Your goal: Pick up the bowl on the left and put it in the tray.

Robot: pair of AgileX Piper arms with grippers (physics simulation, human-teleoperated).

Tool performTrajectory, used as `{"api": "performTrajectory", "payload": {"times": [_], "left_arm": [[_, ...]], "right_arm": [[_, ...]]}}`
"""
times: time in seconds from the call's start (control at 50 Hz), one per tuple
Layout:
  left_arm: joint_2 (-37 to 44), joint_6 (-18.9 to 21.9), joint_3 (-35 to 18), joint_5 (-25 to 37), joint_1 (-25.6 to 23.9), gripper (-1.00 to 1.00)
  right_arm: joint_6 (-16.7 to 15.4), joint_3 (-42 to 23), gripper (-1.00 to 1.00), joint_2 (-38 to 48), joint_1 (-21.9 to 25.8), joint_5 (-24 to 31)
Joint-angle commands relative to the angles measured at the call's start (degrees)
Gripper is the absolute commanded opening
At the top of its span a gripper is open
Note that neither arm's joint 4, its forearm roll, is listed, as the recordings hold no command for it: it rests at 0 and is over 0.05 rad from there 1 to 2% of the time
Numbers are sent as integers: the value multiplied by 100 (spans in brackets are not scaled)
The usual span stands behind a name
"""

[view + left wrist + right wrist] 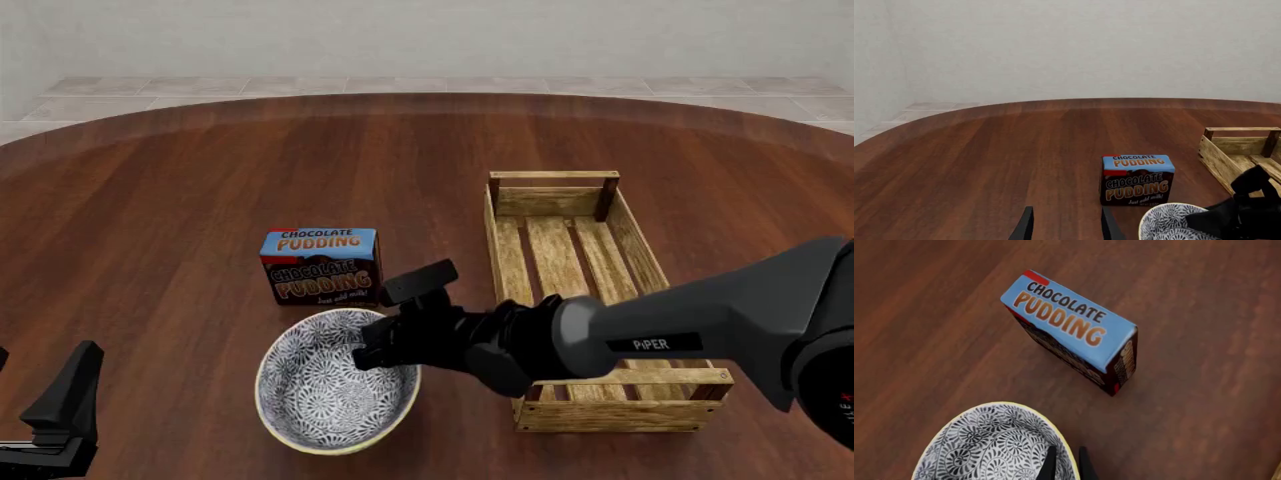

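While the right arm reaches across the table from the right in the front view, its right gripper sits at the bowl's right-hand rim, and the wrist housing hides where the fingers meet the ceramic. Seen from the right wrist, two dark fingertips straddle the cream rim, one inside and one outside, pinching the bowl's wall; only their ends show, cut by the frame edge. Just beyond the right gripper stands the chocolate pudding box, upright and apart from the bowl. Behind the right gripper, under the forearm, lies the tray, whose near end is partly covered by the arm. Well away from the bowl, the left gripper hangs above bare wood with its fingers spread; only their tips show. In that view the bowl is mostly cropped.
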Motion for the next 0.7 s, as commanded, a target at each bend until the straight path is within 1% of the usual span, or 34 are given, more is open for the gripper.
{"api": "performTrajectory", "payload": {"times": [0.02,0.1,0.16,0.18,0.22,0.24,0.26,0.28,0.3,0.32,0.36,0.46,0.54,0.62,0.66,0.7], "left_arm": [[0,0,0,0,0,100],[0,0,0,0,0,100],[0,0,0,0,0,100],[0,0,0,0,0,100],[0,0,0,0,0,100],[0,0,0,0,0,100],[0,0,0,0,0,100],[0,0,0,0,0,100],[0,0,0,0,0,100],[0,0,0,0,0,100],[0,0,0,0,0,100],[0,0,0,0,0,100],[0,0,0,0,0,100],[0,0,0,0,0,100],[0,0,0,0,0,100],[0,0,0,0,0,100]], "right_arm": [[78,201,-100,348,238,-95],[73,268,-100,217,277,-99],[-31,307,-100,81,280,-65],[-281,284,-100,-15,166,16],[-435,350,-100,-185,221,22],[-518,356,-100,-239,175,50],[-519,357,-100,-239,175,50],[-617,417,-100,-418,180,69],[-617,418,-100,-419,180,69],[-772,445,-100,-567,113,120],[-724,459,-100,-596,170,127],[-860,484,-100,-740,138,168],[-887,497,-100,-803,149,176],[-1062,548,-100,-1006,133,209],[-1222,578,-100,-1125,87,233],[-1168,591,-100,-1157,142,239]]}}
